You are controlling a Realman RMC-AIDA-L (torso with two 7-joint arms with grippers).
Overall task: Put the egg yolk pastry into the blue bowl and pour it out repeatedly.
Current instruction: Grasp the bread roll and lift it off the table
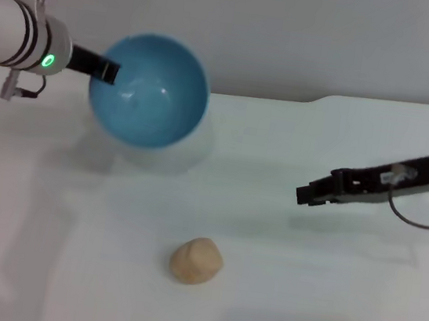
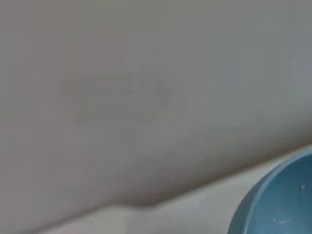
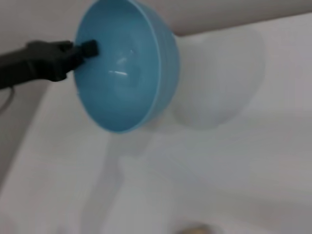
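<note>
The left gripper (image 1: 106,71) pinches the rim of the bowl (image 1: 151,90) and holds it off the table (image 1: 322,301), tipped so far on its side that the open mouth faces forward and the glossy blue inside shows, with nothing in it. The bowl's shadow lies on the white surface just under and behind it. The pastry (image 1: 196,260) sits alone on the table, nearer the robot than the bowl and well apart from it, touched by no fingers. The right gripper (image 1: 303,194) hovers over the table off to the right, pointing in toward the middle, above and to the side of the pastry and clear of it; its fingers are slightly apart, with nothing between them. In the right wrist view the bowl (image 3: 127,68) hangs from the dark left gripper (image 3: 87,48) clamped on its rim.
</note>
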